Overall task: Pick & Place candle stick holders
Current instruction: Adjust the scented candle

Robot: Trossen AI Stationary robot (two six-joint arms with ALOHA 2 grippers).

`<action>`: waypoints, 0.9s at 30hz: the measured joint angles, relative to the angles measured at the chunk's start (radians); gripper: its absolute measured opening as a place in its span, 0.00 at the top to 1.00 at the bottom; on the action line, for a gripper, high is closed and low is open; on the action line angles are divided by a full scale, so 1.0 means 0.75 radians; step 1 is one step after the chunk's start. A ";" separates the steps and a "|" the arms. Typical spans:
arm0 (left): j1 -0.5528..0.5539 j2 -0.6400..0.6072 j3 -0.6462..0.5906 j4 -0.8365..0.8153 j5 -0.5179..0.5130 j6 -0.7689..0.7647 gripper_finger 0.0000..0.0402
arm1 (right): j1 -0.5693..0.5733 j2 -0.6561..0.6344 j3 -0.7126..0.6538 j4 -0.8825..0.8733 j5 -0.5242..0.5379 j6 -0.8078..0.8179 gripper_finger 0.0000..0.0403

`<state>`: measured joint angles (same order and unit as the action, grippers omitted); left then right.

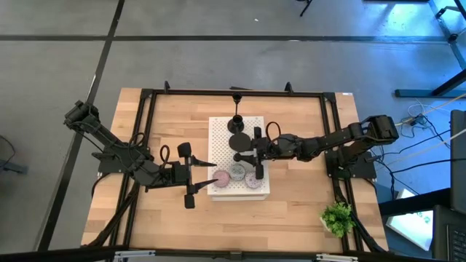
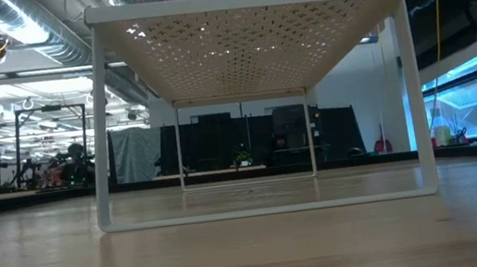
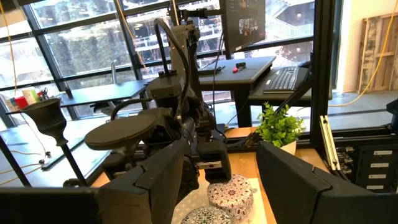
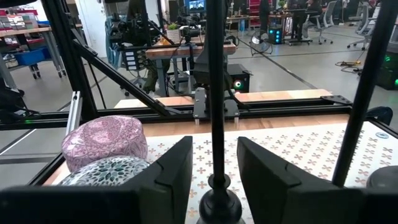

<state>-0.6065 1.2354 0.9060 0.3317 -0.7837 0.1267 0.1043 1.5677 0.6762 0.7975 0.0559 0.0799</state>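
High view puts the right gripper over the white perforated board, with a black candle stick holder just at its fingertips and another black holder a little beyond it toward the board's far end. From the right wrist, the thin stem stands between the two dark fingers, which are parted and not touching it, so I judge the grip is yet to close with the holder standing on its own round base. Its long axis runs straight up, base on the board, top out of sight. Off to the near side of that hand sit the pink puck and a grey-patterned puck, both on the board. The left gripper waits beside the board's edge, fingers partly open and empty. Most holders seem placed; I cannot tell whether any are left.
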 joint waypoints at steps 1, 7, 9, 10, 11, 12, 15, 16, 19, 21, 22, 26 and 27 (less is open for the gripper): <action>0.000 0.000 0.000 0.000 0.000 0.000 0.50 | 0.000 0.000 0.000 0.000 0.000 0.000 0.68; 0.000 0.000 0.000 0.000 0.000 0.000 0.50 | 0.000 0.001 0.000 0.002 0.001 -0.001 0.68; 0.000 0.000 0.000 0.000 0.000 0.000 0.50 | 0.000 0.001 -0.001 0.003 0.001 -0.001 0.68; 0.000 0.000 0.000 0.000 0.000 0.000 0.50 | 0.000 0.001 -0.001 0.006 0.001 -0.001 0.68; 0.000 0.000 0.000 0.000 0.000 0.000 0.50 | 0.000 0.002 -0.001 0.008 0.001 -0.002 0.68; 0.000 0.000 0.000 0.000 0.000 0.000 0.50 | 0.000 0.002 -0.001 0.012 0.001 -0.002 0.68; 0.000 0.000 0.000 0.000 0.000 0.000 0.50 | 0.000 0.002 -0.002 0.018 -0.001 -0.002 0.68; 0.000 0.000 0.000 0.000 0.000 0.000 0.50 | 0.000 0.002 -0.002 0.018 -0.001 -0.002 0.68; 0.000 0.000 0.000 0.000 0.000 0.000 0.50 | 0.000 0.002 -0.002 0.018 -0.001 -0.002 0.68; 0.000 0.000 0.000 0.000 0.000 0.000 0.50 | 0.000 0.002 -0.002 0.018 -0.001 -0.002 0.68; 0.000 0.000 0.000 0.000 0.000 0.000 0.50 | 0.000 0.002 -0.002 0.018 -0.001 -0.002 0.68; 0.000 -0.001 0.000 0.000 0.000 0.000 0.50 | 0.000 0.002 -0.002 0.018 -0.003 -0.001 0.68; 0.000 0.000 0.000 0.000 0.000 0.000 0.50 | 0.000 0.002 -0.002 0.018 -0.006 -0.001 0.68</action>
<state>-0.6067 1.2353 0.9062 0.3317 -0.7837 0.1265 0.1041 1.5692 0.6750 0.8109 0.0516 0.0792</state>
